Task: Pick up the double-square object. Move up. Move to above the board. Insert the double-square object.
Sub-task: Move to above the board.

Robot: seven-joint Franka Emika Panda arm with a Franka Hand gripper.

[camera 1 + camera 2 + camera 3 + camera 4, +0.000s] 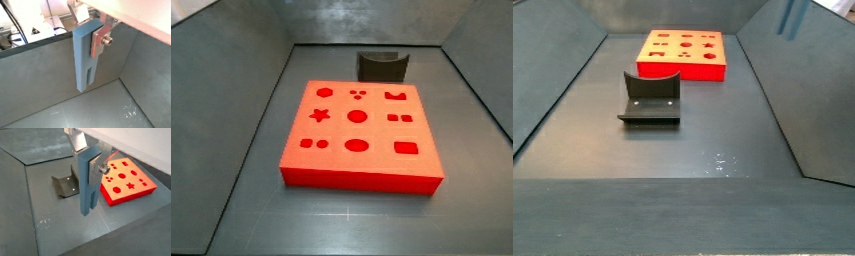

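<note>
My gripper is shut on the double-square object, a long blue-grey bar that hangs straight down from the fingers, its two-pronged end lowest. It also shows in a wrist view with the gripper, held well above the grey floor. The board, a flat bright red block with shaped holes, lies on the floor beside and below the bar. It shows in both side views. The bar's lower end shows at the upper edge of a side view; the gripper is out of both side views.
The fixture, a dark L-shaped bracket, stands on the floor next to the board, seen in both side views. Grey walls enclose the floor on all sides.
</note>
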